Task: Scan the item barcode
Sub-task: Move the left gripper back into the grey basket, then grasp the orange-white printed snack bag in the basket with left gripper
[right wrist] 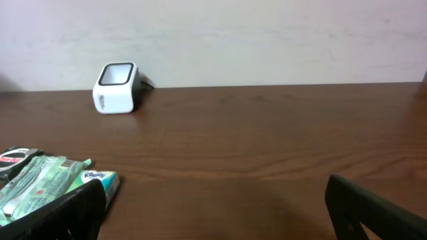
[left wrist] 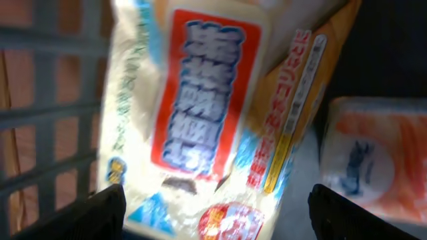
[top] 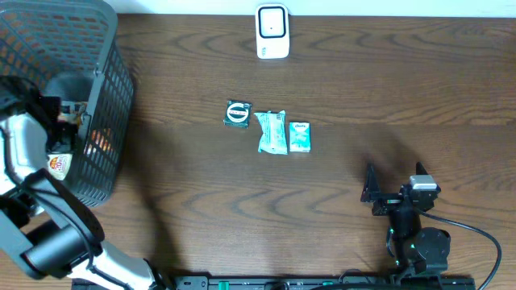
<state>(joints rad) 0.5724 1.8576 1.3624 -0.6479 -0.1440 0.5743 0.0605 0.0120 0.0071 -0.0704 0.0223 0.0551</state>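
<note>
Left claw [left wrist: 220, 217] is wide open and grips nothing. The bag [left wrist: 207, 100] lies directly ahead, inside the basket [top: 89, 48]. Centre the fingers across the bag's width, advance squarely, then close firmly. Right claw [right wrist: 213, 210] is wide open and empty, with the scanner [right wrist: 117, 87] far ahead-left.

The brown wooden table [top: 387, 89] has wavy dark lines. The dark grey plastic mesh basket [top: 117, 89] is a grid of little holes. The small box-shaped scanner [top: 272, 32] is white. The shiny white snack bag [left wrist: 200, 107] has a red patch with blue letters. The long crinkly packet [top: 272, 133] is green and white.
</note>
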